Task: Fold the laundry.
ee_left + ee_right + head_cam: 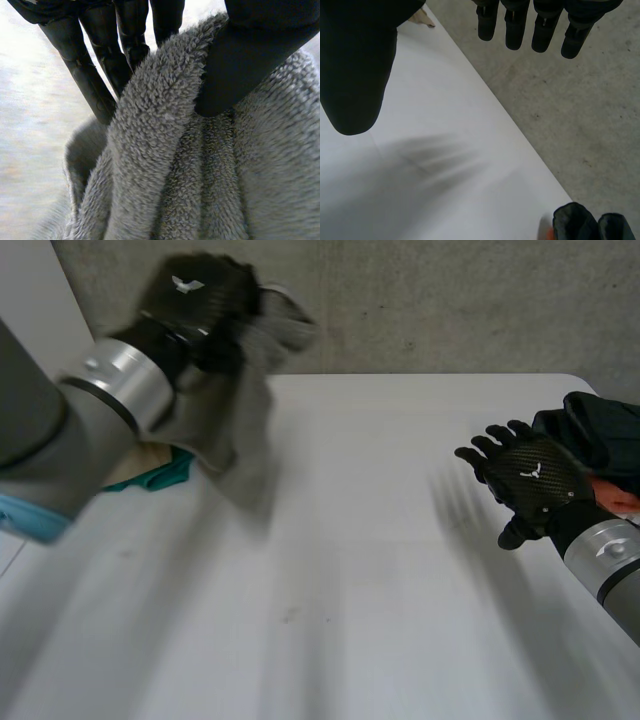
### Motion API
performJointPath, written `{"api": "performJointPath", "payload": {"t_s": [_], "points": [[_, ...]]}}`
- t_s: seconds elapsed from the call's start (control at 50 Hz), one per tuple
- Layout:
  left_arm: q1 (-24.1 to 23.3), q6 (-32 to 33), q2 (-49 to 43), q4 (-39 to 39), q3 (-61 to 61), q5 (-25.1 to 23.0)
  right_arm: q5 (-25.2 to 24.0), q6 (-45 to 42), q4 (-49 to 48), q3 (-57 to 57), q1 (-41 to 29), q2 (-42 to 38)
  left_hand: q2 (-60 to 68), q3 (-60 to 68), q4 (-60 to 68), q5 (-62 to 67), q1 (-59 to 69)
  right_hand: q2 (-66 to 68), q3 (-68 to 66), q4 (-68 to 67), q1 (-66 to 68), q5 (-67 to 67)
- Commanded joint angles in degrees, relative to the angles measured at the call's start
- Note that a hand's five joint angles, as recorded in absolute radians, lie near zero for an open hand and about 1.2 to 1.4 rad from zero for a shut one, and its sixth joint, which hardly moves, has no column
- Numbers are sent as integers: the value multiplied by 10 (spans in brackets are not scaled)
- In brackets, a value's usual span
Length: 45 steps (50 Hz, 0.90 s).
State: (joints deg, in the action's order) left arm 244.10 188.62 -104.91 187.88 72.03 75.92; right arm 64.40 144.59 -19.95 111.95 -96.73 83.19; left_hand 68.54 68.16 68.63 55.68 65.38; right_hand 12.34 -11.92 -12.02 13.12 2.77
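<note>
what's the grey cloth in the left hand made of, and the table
The grey fluffy towel looks like matte terry or fleece: dense curly pile shows beside the left hand. The white table looks smooth and hard, perhaps laminate or painted board; soft shadows lie on it.

The white table (380, 570) bears teal and tan cloths (168, 474) left, dark clothes (600, 428) right.

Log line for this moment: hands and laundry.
left hand: pinching grey towel, held above table | right hand: open, over table | dark garment: right edge | teal cloth: left edge
</note>
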Motion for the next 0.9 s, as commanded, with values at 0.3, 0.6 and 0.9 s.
{"api": "performJointPath", "payload": {"t_s": [0.3, 0.6, 0.9], "points": [[-177, -19, -230, -84, -84, 156, 111, 115, 108, -53, 1, 13, -499, -495, -500, -470, -467, -23, 19, 20, -31, -28], [-29, 110, -130, -99, 54, 153, 109, 307, 224, -92, -69, -38, -511, -507, -512, -482, -479, -23, 19, 20, -31, -28], [-6, 140, -282, 23, 31, 151, 146, 324, 187, -138, -175, -189, -357, -353, -357, -328, -325, 345, -349, -348, 337, 340]]}}
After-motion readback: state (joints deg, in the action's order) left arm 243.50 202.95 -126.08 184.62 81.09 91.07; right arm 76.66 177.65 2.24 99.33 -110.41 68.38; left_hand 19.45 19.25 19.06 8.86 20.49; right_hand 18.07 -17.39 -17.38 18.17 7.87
